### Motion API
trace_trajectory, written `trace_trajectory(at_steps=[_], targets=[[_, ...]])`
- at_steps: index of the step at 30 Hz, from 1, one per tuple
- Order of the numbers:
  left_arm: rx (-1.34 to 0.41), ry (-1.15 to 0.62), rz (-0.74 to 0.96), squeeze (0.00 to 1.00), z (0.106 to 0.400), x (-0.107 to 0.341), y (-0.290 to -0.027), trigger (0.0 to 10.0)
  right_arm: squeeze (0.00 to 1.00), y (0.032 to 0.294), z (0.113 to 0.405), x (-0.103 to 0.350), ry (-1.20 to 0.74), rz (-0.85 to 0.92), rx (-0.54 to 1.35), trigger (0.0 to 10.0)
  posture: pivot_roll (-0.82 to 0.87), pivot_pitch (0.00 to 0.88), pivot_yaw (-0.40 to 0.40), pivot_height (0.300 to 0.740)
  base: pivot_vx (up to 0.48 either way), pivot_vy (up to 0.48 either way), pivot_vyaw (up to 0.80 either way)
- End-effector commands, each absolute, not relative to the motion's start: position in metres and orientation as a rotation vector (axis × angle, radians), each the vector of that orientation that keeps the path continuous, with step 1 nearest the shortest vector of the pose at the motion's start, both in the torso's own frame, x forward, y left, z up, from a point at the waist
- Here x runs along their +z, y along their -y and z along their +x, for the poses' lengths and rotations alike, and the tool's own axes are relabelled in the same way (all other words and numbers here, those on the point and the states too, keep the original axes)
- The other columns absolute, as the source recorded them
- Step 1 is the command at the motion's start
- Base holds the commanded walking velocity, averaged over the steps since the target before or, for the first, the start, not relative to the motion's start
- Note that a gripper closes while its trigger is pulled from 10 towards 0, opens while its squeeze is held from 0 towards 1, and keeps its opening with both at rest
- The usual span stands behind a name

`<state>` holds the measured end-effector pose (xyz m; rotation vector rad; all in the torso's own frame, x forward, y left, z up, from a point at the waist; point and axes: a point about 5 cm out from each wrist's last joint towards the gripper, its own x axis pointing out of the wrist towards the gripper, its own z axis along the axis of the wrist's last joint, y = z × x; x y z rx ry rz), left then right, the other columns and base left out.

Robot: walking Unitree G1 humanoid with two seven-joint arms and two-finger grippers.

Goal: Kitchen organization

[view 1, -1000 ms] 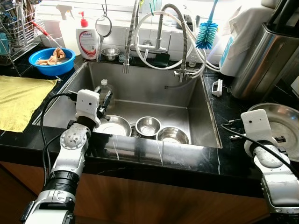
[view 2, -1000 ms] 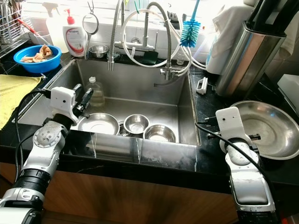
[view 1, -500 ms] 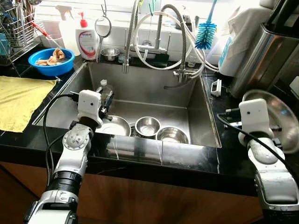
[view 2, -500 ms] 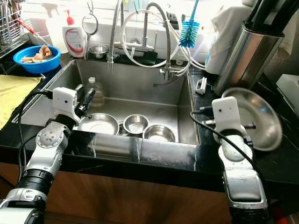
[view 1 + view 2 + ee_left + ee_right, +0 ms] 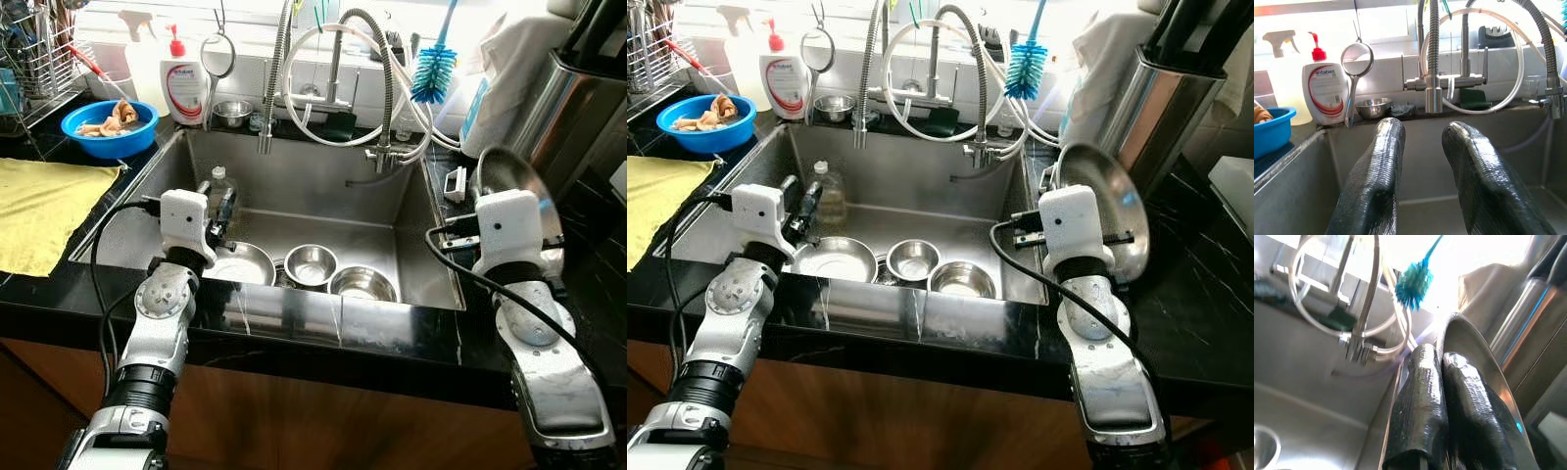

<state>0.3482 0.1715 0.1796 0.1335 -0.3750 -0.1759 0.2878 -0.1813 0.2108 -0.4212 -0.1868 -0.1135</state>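
Pinching the rim of the steel plate point(image 5: 1112, 211), the right gripper point(image 5: 1442, 396) holds it tilted on edge above the counter beside the sink point(image 5: 313, 211). Thin edge grip: slip likely, plate could strike the faucet hoses point(image 5: 387, 88) or bowls point(image 5: 312, 264). Left gripper point(image 5: 1422, 176), fingers spread, hovers empty over the basin.

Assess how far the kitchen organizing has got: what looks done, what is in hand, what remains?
Done: nothing clearly finished. In hand: the right gripper holds the large steel plate tilted on edge beside the sink. Left: three steel bowls sit in the sink; the left gripper hovers open above them.
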Motion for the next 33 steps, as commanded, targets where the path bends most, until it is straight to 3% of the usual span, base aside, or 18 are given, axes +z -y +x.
trace_trajectory(at_steps=[1,18,24,33], targets=[[-0.173,0.384,0.143,0.0,0.348,0.183,-0.172,10.0,0.0,0.178,0.284,0.226,0.273,-0.43,-0.122,10.0,0.11,0.0,-0.091,0.74,0.0,0.0,0.0],[-0.175,0.382,0.158,0.0,0.347,0.183,-0.171,10.0,0.0,0.137,0.28,0.214,0.319,-0.381,0.216,10.0,0.11,0.0,-0.093,0.74,0.0,0.0,0.0],[-0.195,0.38,0.168,0.0,0.347,0.183,-0.168,10.0,0.0,0.14,0.281,0.211,0.309,-0.381,0.2,10.0,0.11,0.0,-0.091,0.74,0.0,0.0,0.0],[-0.197,0.383,0.169,0.0,0.348,0.183,-0.167,10.0,0.0,0.126,0.285,0.204,0.247,-0.132,0.44,10.0,0.12,0.0,-0.094,0.74,0.0,0.0,0.0]])
